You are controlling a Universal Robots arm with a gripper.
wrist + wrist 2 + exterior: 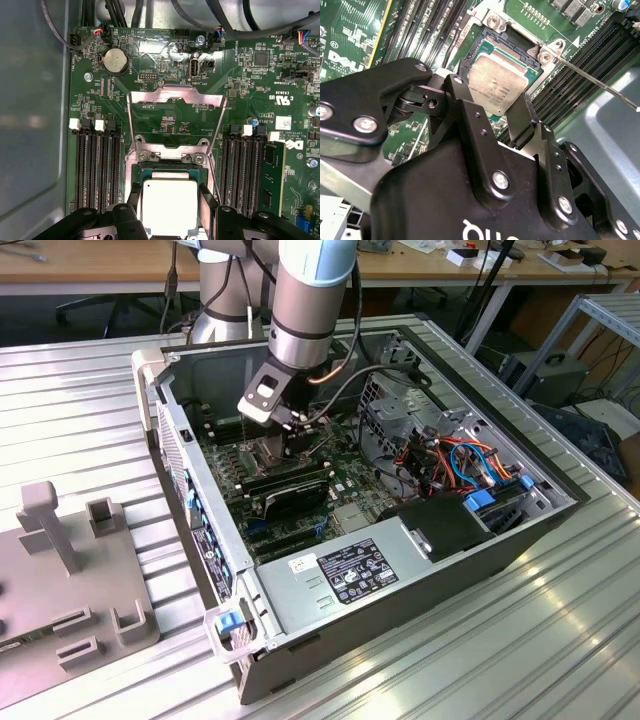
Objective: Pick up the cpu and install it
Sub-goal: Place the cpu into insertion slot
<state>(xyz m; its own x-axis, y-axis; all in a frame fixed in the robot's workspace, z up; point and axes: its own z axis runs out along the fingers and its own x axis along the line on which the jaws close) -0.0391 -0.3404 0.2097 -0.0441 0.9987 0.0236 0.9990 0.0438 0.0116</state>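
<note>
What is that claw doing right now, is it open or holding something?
Claw: closed on the cpu, one finger on each of two opposite edges, at the open socket.

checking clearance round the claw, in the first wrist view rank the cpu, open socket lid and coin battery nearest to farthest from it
1. cpu: nearest, right between the fingers of the claw.
2. socket lid: flipped open just beyond the cpu.
3. coin battery: farthest, well past the lid and off to one side.
</note>
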